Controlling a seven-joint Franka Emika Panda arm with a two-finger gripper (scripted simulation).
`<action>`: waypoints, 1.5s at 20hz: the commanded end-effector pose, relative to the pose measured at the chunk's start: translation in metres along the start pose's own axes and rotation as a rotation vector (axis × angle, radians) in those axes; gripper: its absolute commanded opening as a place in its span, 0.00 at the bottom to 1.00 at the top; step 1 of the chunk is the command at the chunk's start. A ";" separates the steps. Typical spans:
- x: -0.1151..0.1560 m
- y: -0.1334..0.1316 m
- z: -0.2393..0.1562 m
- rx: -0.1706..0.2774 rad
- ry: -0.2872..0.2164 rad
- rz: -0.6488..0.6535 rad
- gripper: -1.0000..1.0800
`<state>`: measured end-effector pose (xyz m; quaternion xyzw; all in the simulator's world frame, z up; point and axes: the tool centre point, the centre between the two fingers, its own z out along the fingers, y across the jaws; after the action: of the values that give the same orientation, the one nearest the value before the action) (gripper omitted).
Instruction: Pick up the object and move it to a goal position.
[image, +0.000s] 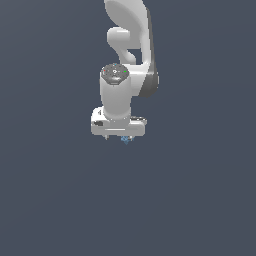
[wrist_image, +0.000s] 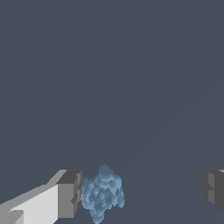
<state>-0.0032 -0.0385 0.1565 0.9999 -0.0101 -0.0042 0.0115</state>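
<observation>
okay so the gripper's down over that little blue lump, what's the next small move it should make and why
Probably close the gripper. In the wrist view the blue lump already sits between the open fingers, right beside one finger pad with a wide gap to the other. In the exterior view the gripper is low over the lump, so closing looks likelier than more descent.

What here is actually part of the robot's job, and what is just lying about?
Part of the job:
- blue lump, between the fingers, close beside one, clear gap to the other
- gripper, open around it

Just lying about:
- nothing else visible, only plain dark background
</observation>
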 end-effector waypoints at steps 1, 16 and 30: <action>0.000 0.000 0.000 0.000 0.000 0.000 0.96; -0.002 0.030 0.000 -0.004 0.002 0.018 0.96; -0.011 0.021 0.008 0.002 0.003 0.130 0.96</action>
<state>-0.0127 -0.0612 0.1504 0.9979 -0.0645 -0.0020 0.0114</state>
